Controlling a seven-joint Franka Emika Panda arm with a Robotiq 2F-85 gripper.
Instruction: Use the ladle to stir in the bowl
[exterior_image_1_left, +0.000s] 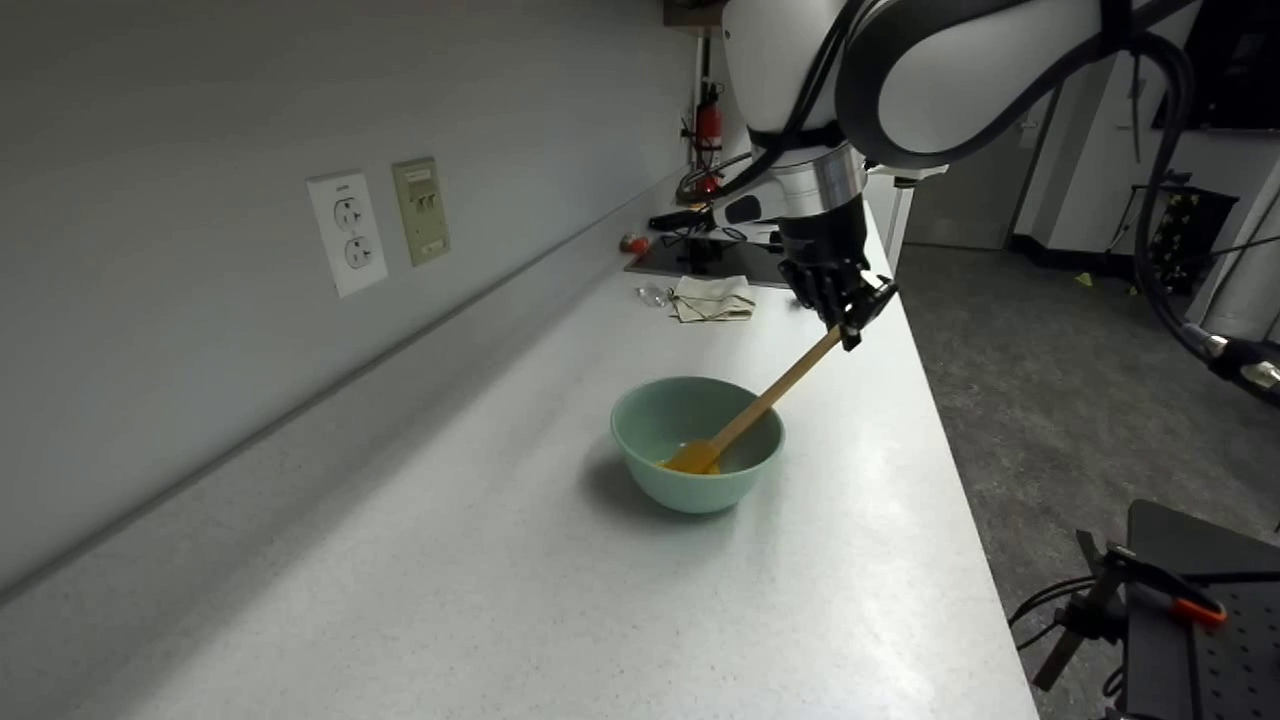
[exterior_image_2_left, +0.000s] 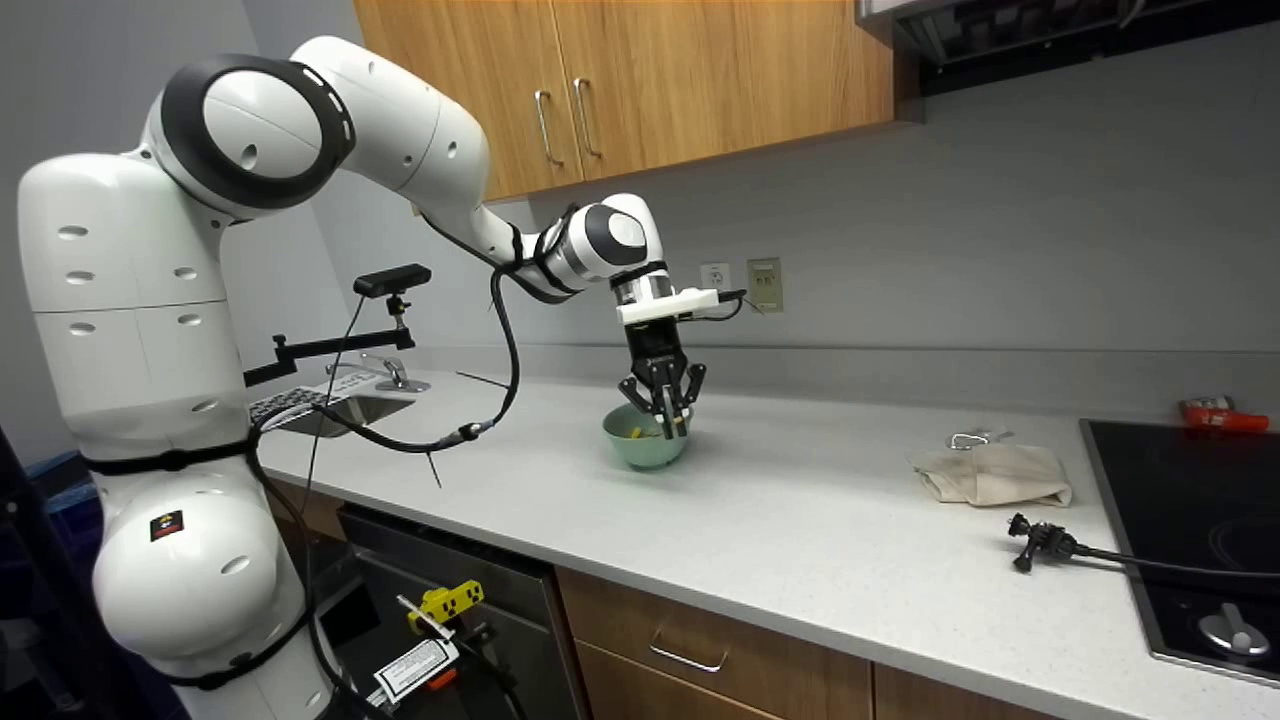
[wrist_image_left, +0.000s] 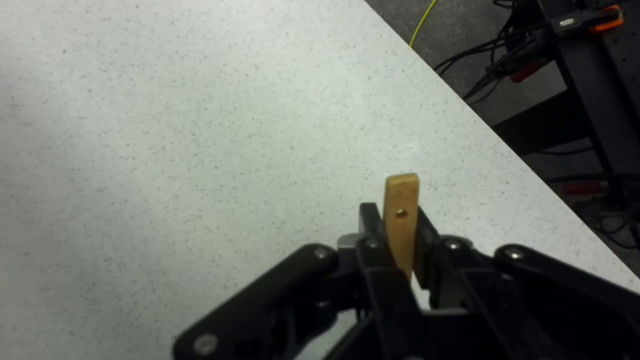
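Note:
The mint-green bowl (exterior_image_1_left: 690, 492) stands upright on the white counter; it also shows in an exterior view (exterior_image_2_left: 645, 455). The ladle (exterior_image_1_left: 772, 394) leans in it, its yellow head down inside the bowl and its tan handle slanting up over the rim. Some yellow shows on the bowl's floor around the head. My gripper (exterior_image_1_left: 850, 335) is shut on the upper end of the handle, above and beside the bowl. In the wrist view the gripper (wrist_image_left: 398, 217) has the handle's end (wrist_image_left: 401, 192), with a small hole, sticking out between the fingers. The bowl is out of the wrist view.
A folded cloth (exterior_image_2_left: 1000, 474) lies on the counter (exterior_image_1_left: 480, 580) near the black cooktop (exterior_image_2_left: 1200, 520). A small black mount (exterior_image_2_left: 1045, 540) lies by the cooktop. A wall with outlets (exterior_image_1_left: 348, 232) runs along the back. The counter's front edge drops to the floor.

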